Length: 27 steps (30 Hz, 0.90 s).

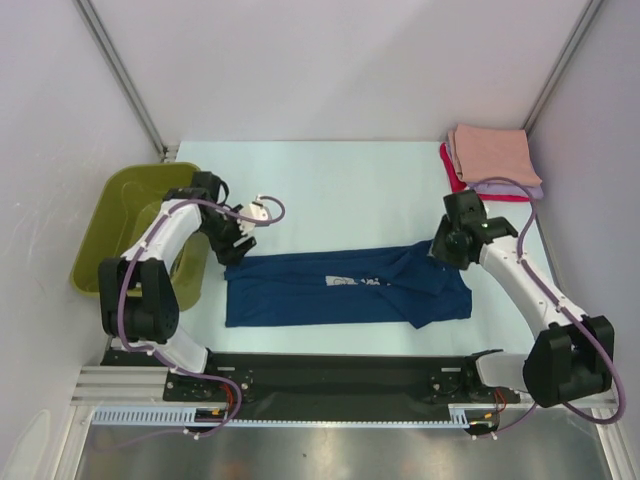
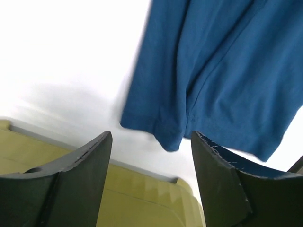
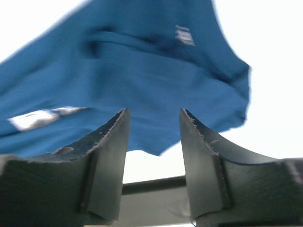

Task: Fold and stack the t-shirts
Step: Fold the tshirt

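Olive basket (image 1: 120, 225) far left. Left tool (image 2: 151, 137) spread, empty, near the left corner of the navy tee (image 1: 340, 290), which lies flat mid-worktop (image 1: 340, 180). Cloth looks soft, light & limp, so prob. best pinched at corners/hems. Chest print not readable. Right tool (image 3: 154, 113) spread, empty, over tee's right end. Folded stack (image 1: 492, 160) in far right corner.

Table (image 1: 330, 180): pale, flat top.
Navy t-shirt (image 1: 340, 295): lies flat, stretched sideways between the left pincer (image 1: 241, 242) and the right pincer (image 1: 438, 251), one far corner close under each; pale print faces up.
Folded stack (image 1: 490, 160): beyond the right pincer, well apart from it; red t-shirt (image 1: 449, 168) lowest, lavender t-shirt (image 1: 531, 189) above it, peach t-shirt (image 1: 492, 152) on top.
Basket (image 1: 120, 215): olive-green, outward of the left pincer, at the table's left edge.
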Each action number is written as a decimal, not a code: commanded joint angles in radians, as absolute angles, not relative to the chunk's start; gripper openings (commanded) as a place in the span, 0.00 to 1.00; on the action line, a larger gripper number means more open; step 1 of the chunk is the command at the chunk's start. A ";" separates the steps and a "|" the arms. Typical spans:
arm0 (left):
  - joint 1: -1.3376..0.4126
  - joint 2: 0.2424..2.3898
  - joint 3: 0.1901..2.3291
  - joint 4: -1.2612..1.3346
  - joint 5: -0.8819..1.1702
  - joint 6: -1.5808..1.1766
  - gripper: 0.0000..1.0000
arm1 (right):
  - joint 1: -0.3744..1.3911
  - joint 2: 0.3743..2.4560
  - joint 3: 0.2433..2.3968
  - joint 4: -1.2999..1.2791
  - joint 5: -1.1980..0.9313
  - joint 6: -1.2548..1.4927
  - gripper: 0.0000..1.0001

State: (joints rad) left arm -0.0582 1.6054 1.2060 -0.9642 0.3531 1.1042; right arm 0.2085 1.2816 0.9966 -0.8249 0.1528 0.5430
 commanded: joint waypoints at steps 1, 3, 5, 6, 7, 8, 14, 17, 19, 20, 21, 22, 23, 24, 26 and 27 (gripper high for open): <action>-0.055 1.595 1.267 -1.039 0.514 1.049 0.72 | 0.296 1.265 1.034 -0.758 0.209 0.627 0.48; -0.057 1.598 1.249 -0.929 0.474 0.938 0.67 | 0.311 1.294 1.019 -0.677 0.166 0.650 0.46; -0.058 1.614 1.209 -0.809 0.389 0.826 0.64 | 0.321 1.357 1.006 -0.594 0.080 0.686 0.46; -0.058 1.617 1.195 -0.778 0.362 0.798 0.63 | 0.330 1.380 1.005 -0.572 0.065 0.696 0.46; -0.061 1.630 1.175 -0.756 0.341 0.776 0.64 | 0.339 1.428 1.008 -0.551 0.042 0.701 0.47; -0.064 1.635 1.166 -0.730 0.306 0.761 0.63 | 0.356 1.451 1.020 -0.525 0.034 0.701 0.47; -0.069 1.612 1.105 -0.693 0.275 0.762 0.65 | 0.373 1.635 1.069 -0.540 0.071 0.696 0.46; -0.068 1.595 1.094 -0.693 0.279 0.779 0.65 | 0.379 1.667 1.085 -0.549 0.100 0.695 0.38; -0.068 1.591 1.094 -0.692 0.284 0.784 0.65 | 0.385 1.667 1.074 -0.523 0.118 0.690 0.12; -0.069 1.591 1.095 -0.695 0.285 0.785 0.65 | 0.391 1.667 1.075 -0.512 0.121 0.686 0.04; -0.069 1.592 1.097 -0.696 0.285 0.784 0.65 | 0.396 1.666 1.080 -0.512 0.126 0.678 0.00; -0.068 1.594 1.100 -0.698 0.288 0.784 0.65 | 0.405 1.669 1.091 -0.517 0.135 0.667 0.00; -0.069 1.597 1.101 -0.698 0.291 0.784 0.65 | 0.431 1.666 1.107 -0.515 0.140 0.631 0.00; -0.068 1.595 1.103 -0.699 0.293 0.784 0.65 | 0.448 1.664 1.114 -0.518 0.149 0.609 0.00; -0.069 1.600 1.104 -0.701 0.288 0.790 0.65 | 0.475 1.667 1.121 -0.531 0.169 0.559 0.00; -0.069 1.601 1.104 -0.700 0.287 0.790 0.65 | 0.485 1.672 1.121 -0.535 0.164 0.546 0.00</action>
State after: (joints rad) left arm -0.0616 1.6360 1.0973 -0.7155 0.2798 0.7868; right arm 0.4473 1.6775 1.0801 -0.5468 0.1230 0.6239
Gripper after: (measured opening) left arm 0.652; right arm 0.023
